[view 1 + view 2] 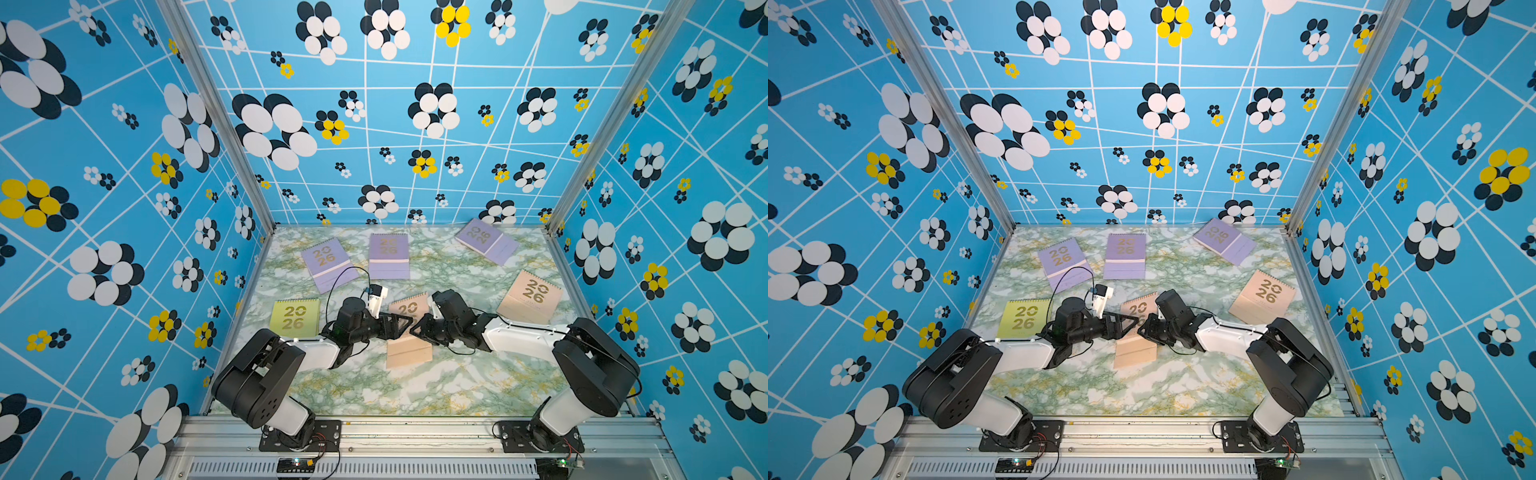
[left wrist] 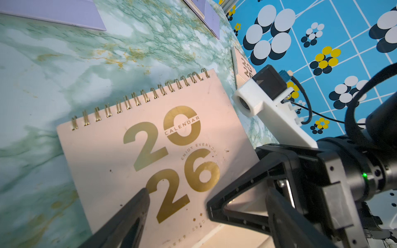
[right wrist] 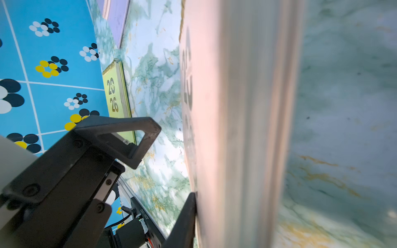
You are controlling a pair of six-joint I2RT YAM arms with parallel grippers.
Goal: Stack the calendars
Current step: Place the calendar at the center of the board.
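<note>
The peach calendar [image 1: 409, 353] lies with its right edge raised at the centre of the tabletop [image 1: 374, 386]. Its long axis runs up the frame, with the spiral edge farthest from the arms. Both pincers hang right over it. The left pincer [image 1: 400, 324] gapes wide and empty. The right pincer [image 1: 420, 330] is only slightly parted, one fingertip [image 3: 187, 212] against the cover. It seems to grip the calendar's edge, though that wrist view is blurred. The right arm is nearer.

Both top views look down from high at six o'clock toward twelve. The left wrist view faces three, the right nine, both close over the central peach-beige spiral-bound calendar [image 2: 103, 163].
</note>
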